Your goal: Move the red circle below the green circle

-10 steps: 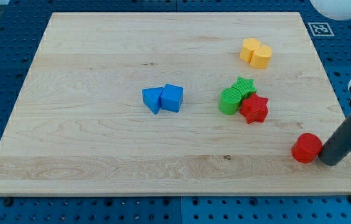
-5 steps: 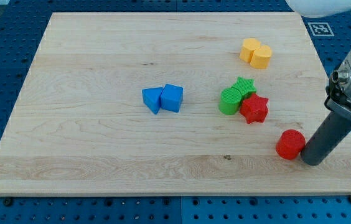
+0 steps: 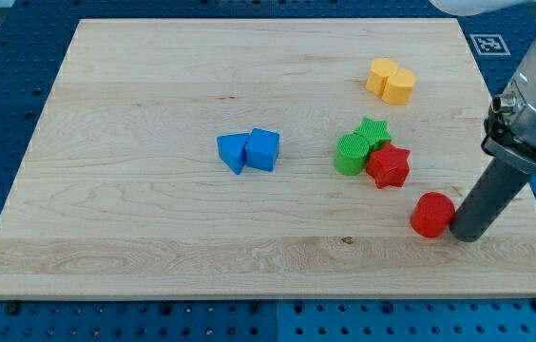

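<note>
The red circle (image 3: 432, 214) lies on the wooden board (image 3: 154, 142) at the view's lower right. My tip (image 3: 466, 234) touches its right side. The green circle (image 3: 351, 154) sits up and to the left of the red circle, right of the board's middle. A green star (image 3: 374, 132) touches the green circle's upper right, and a red star (image 3: 389, 166) touches its right side. The red star lies between the green circle and the red circle.
A blue triangle (image 3: 233, 152) and a blue cube (image 3: 262, 149) sit together near the board's middle. A yellow hexagon (image 3: 380, 74) and a yellow heart (image 3: 400, 86) sit together at the view's upper right. The board's right edge is close to my tip.
My tip has moved left and slightly up, pushing the red circle the same way, closer to the red star. The other blocks have not moved.
</note>
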Robot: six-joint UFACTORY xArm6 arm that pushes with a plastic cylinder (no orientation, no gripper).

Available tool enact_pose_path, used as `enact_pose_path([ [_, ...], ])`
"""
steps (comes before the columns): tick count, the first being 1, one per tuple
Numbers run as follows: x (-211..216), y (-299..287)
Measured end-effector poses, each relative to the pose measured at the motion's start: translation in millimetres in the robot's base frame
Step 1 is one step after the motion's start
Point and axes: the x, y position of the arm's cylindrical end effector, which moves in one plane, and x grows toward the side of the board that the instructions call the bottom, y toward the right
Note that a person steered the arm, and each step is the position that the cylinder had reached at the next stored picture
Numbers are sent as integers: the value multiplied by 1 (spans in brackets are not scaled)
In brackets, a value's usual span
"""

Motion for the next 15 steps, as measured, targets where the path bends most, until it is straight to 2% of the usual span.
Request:
enact_pose_path([
  [1,0,-19],
  [8,-1,-55],
  [15,-21,-65],
])
